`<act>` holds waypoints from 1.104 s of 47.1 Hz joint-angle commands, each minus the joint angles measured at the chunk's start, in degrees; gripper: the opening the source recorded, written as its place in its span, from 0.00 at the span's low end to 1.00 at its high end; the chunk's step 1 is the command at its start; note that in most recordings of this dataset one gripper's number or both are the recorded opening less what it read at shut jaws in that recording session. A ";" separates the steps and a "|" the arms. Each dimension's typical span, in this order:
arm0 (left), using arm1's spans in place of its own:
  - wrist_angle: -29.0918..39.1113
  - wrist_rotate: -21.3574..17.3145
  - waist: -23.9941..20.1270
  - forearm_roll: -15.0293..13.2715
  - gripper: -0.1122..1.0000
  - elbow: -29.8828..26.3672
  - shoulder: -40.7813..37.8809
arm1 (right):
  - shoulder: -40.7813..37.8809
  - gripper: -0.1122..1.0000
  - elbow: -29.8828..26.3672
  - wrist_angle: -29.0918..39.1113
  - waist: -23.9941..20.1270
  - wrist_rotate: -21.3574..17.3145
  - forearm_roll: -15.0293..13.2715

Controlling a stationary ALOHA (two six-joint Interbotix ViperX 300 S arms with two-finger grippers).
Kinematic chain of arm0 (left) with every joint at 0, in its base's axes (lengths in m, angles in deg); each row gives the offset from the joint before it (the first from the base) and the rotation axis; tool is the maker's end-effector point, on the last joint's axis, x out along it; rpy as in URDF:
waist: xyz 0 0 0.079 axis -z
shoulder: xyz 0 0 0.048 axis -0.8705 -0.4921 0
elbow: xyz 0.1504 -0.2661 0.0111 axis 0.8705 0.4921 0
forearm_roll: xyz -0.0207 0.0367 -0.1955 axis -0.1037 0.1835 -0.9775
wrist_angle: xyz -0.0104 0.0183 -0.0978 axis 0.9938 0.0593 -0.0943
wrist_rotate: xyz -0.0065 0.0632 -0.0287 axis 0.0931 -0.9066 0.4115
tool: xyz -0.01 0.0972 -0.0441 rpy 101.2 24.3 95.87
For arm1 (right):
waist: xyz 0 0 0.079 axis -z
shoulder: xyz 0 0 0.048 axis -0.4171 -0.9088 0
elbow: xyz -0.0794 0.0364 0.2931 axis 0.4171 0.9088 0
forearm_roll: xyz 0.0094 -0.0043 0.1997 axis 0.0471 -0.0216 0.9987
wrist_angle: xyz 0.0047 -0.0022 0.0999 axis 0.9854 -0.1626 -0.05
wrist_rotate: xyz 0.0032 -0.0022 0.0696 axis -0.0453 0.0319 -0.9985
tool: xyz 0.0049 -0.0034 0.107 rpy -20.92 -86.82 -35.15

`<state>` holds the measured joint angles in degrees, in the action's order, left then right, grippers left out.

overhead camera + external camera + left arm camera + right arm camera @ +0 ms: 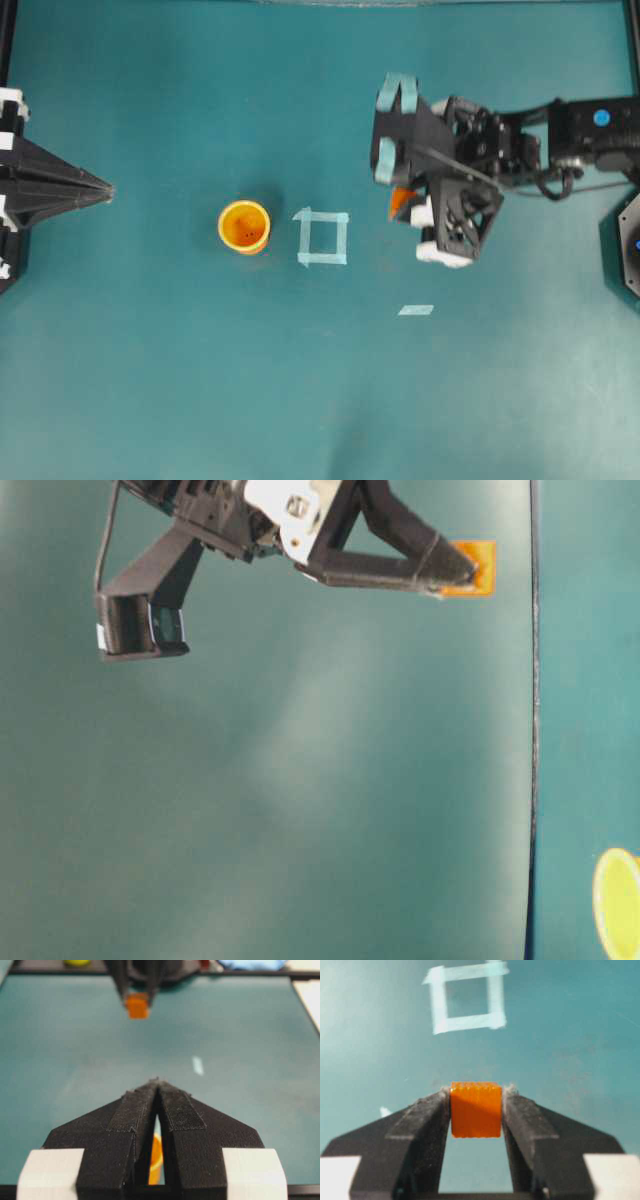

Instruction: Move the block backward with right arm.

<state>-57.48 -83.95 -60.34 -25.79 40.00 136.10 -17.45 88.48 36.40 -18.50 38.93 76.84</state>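
The black right gripper (475, 1102) with its two dark fingers is squeezed tight on the small orange cube block (475, 1109), one finger on each side. In the overhead view, only a bit of the block (401, 198) peeks out from under the right arm (520, 140), to the right of the pale tape square outline (323, 238) on the teal table (150, 380). A short strip of pale tape (416, 310) lies nearer the front. The round orange-yellow cup (244, 226) stands just left of the tape square. Far on the left, the other black pointed left gripper (100, 188) has its fingers pressed together, holding nothing.
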 commanded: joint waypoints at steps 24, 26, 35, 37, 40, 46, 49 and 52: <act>-0.35 0.00 0.00 0.18 0.10 -1.76 -0.18 | -3.87 0.46 -7.91 -0.09 16.35 0.00 0.09; -0.35 0.00 0.00 0.18 0.10 -1.76 -0.18 | -4.48 0.46 -8.61 -0.09 17.31 0.09 0.09; -0.35 0.00 0.00 0.18 0.10 -1.85 -0.18 | -6.59 0.46 -11.60 0.44 21.45 0.09 0.09; -0.35 0.00 0.09 0.18 0.10 -1.85 -0.18 | -7.03 0.46 -12.30 0.53 22.41 0.18 0.09; -0.35 0.00 0.00 0.18 0.10 -1.85 -0.18 | -7.65 0.46 -13.01 0.53 23.55 0.18 0.09; -0.35 0.00 0.00 0.18 0.10 -1.93 -0.18 | -8.44 0.46 -14.15 0.53 25.66 0.35 0.00; -0.35 0.00 0.00 0.18 0.10 -1.93 -0.18 | -8.88 0.46 -14.50 0.53 26.63 0.62 -0.09; -0.26 0.00 0.00 0.18 0.10 -1.85 -0.18 | -9.23 0.46 -14.77 0.53 27.33 0.79 -0.09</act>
<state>-57.48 -84.03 -60.43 -25.70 40.00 136.19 -27.21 75.56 37.10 8.13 39.64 76.84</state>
